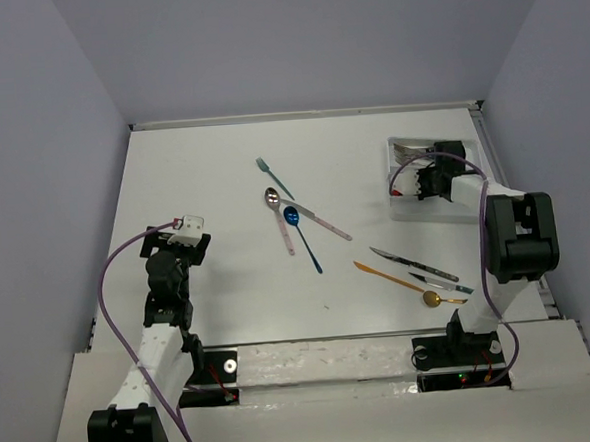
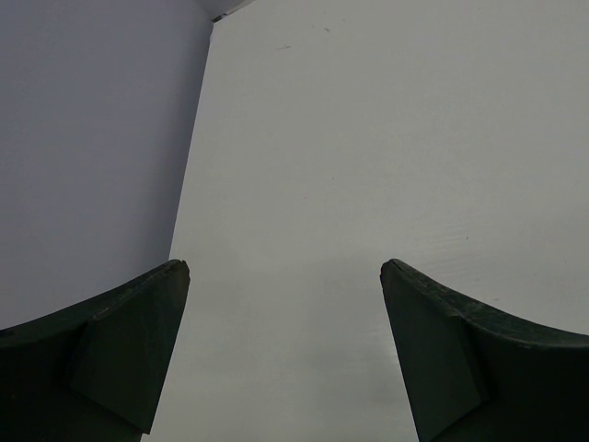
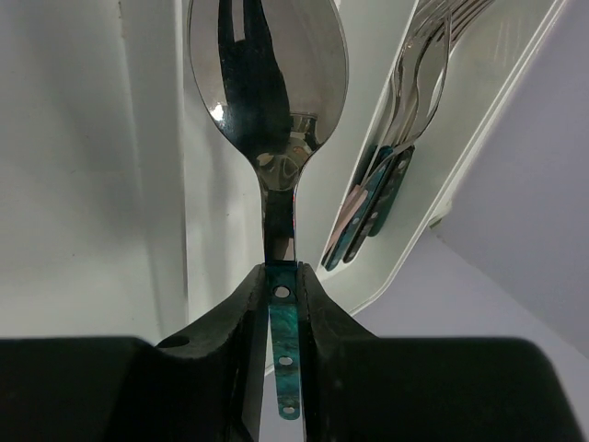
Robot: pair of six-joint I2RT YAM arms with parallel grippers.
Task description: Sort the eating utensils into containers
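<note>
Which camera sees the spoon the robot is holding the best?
The right wrist view. It shows the spoon up close, its teal handle pinched in the right gripper, its shiny bowl over the tray. In the top view the right arm hides the spoon. The left wrist view shows none of it, just table.

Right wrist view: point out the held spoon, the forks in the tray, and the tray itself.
spoon (image 3: 279,212), right wrist view, on its neck below the bowl.
forks (image 3: 368,207), right wrist view, on their stacked handles.
tray (image 3: 363,83), right wrist view, on the white wall beside the forks.
</note>
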